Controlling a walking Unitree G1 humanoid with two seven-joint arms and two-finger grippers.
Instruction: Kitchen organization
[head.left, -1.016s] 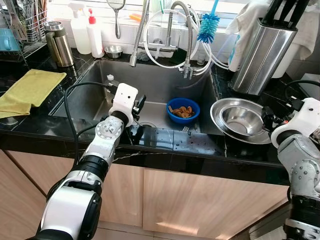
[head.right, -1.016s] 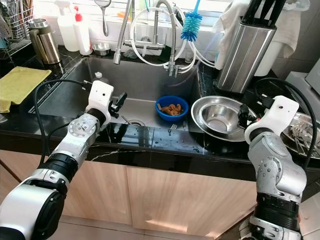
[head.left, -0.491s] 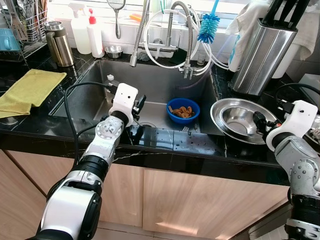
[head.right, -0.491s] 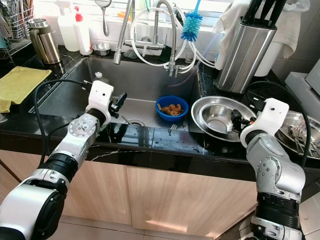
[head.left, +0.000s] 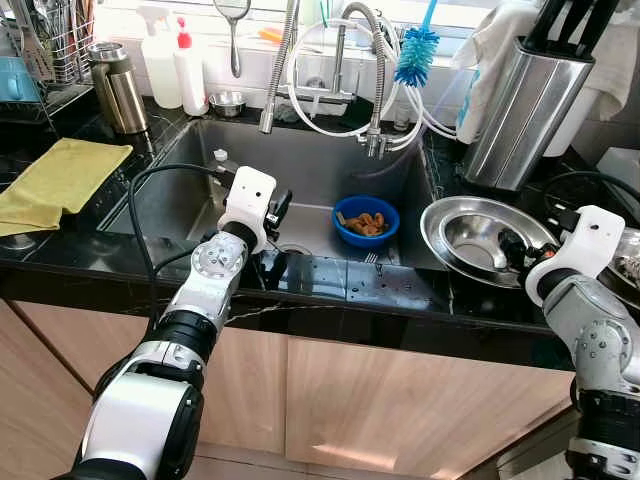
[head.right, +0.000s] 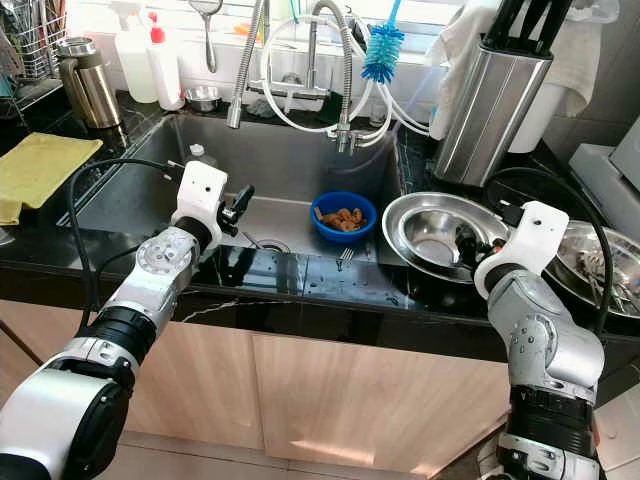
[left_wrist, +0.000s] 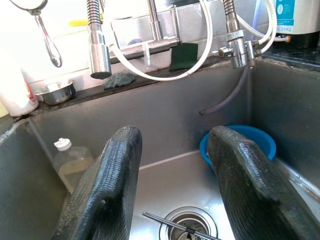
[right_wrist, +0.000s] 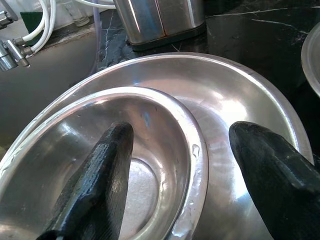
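Since a second ago the right gripper (right_wrist: 175, 185) has come down a little over the nested steel bowls, its fingers (right_wrist: 95, 185) spread wide and holding nothing. One finger hangs over the hollow of the small steel bowl (head.left: 478, 240), the other over the wall of the large steel bowl (head.left: 440, 215) that carries it; the small bowl's rim runs between them. Both bowls rest on the black counter (head.left: 400, 290) just right of the sink (head.left: 190, 180), below the knife block (head.left: 520, 105).

Left arm unchanged: the left gripper (left_wrist: 172, 185) is held above the sink's front edge, fingers parted and empty, pointed toward the drain (left_wrist: 187, 227) and the blue bowl (head.left: 366, 220) of food scraps on the sink floor. A plastic bottle (left_wrist: 70, 160) stands in the sink's far left corner. On the left counter lies a yellow cloth (head.left: 55, 180).
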